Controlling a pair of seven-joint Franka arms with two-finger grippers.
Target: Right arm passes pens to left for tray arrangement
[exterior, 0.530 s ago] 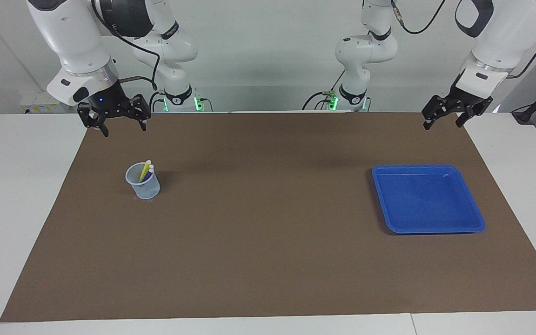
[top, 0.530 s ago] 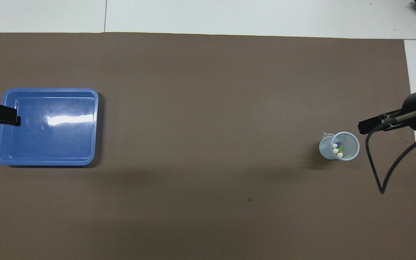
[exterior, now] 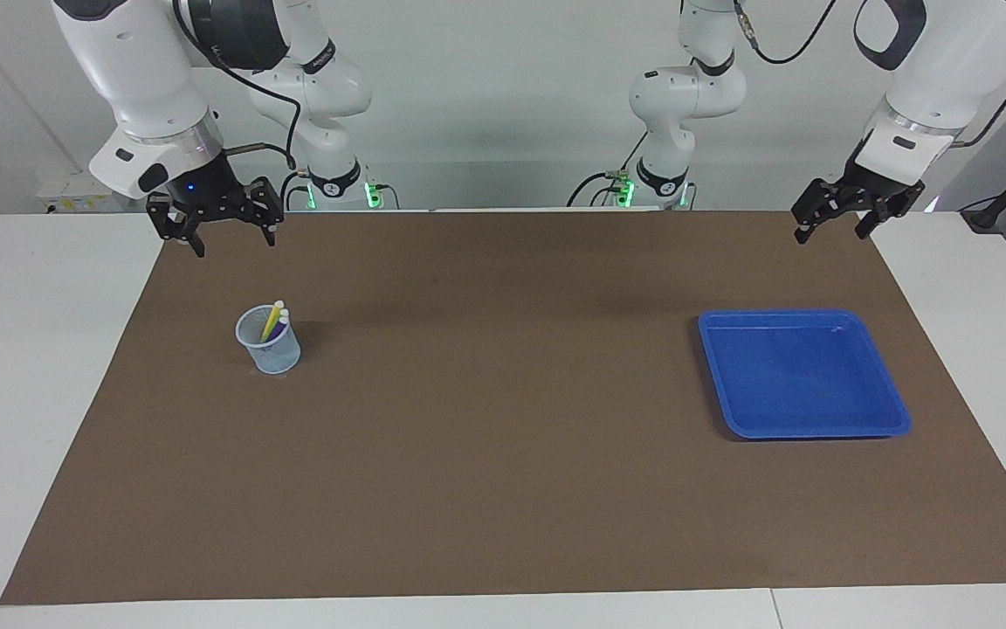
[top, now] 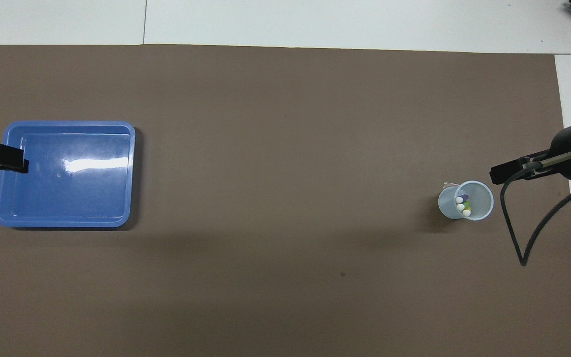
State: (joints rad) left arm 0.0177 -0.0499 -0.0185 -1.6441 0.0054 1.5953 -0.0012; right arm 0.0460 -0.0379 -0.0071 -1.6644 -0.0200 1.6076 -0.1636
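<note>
Brown matting covers most of the worktop point(exterior: 503, 489), with white board showing at both ends, and I have little on it to sort out. My three pens point(exterior: 275, 321) stand together in a small pale mesh cup point(exterior: 269, 349) toward the right arm's end, tips up, leaning a little so their long axes run close to vertical. From overhead I can count the pale tips: purple, green and yellow side by side inside the cup's rim.

My right hand point(exterior: 222, 229) hangs in the air over the matting near the right arm's end, fingers spread and holding nothing. The cup sits a little nearer the robots than the spot beneath that hand and slightly toward the table's middle, so I judge the reach must go back and down, arriving from above, since the cup wall blocks any sideways approach to the shafts.

My left hand point(exterior: 844, 214) waits over the tray's outer side at the left arm's end, likewise released and empty. The blue tray point(exterior: 892, 411) lies on the worktop at that end, nothing in it, beneath the left hand and well apart from the cup.

The right arm is plainly the nearer one to the pens; the left is nearer the tray. I would pick the pen whose tip stands highest and pinch just below it, as the three are crowded together.
</note>
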